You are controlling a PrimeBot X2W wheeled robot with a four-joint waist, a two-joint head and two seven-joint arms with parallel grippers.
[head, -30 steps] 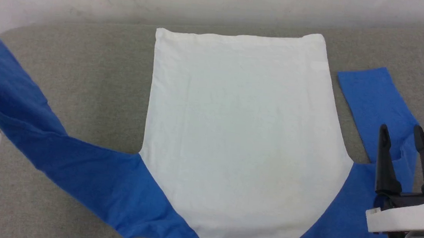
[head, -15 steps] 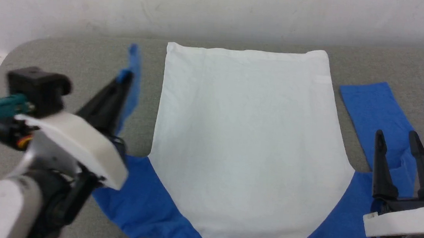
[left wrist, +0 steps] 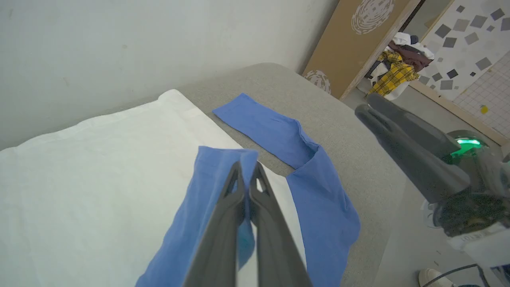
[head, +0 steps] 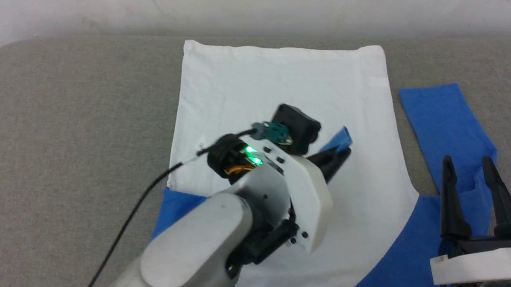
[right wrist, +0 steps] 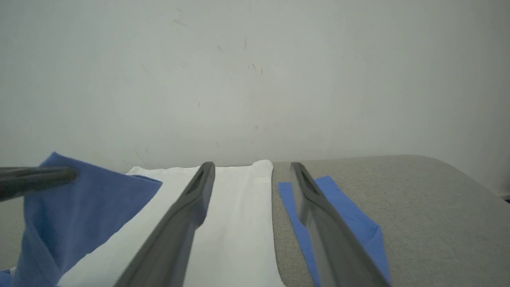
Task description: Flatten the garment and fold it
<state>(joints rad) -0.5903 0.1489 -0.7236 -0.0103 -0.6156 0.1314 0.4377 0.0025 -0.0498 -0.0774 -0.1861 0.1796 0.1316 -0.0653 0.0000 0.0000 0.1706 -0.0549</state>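
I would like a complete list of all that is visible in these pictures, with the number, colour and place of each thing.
garment: one, white body with blue sleeves, spread on the padded surface; left sleeve lifted over the white body, right sleeve lying on the surface.
padded surface: one, grey, under the garment.
wall: one, white, behind the surface.
board: one, brown with white patterns, past the surface.
pile of clothes: one, yellow check and dark, beside the board.
cable: one, black, running from the left wrist.
left gripper: one, dark, shut on the garment's left sleeve.
right gripper: one, dark, open, over the right sleeve.
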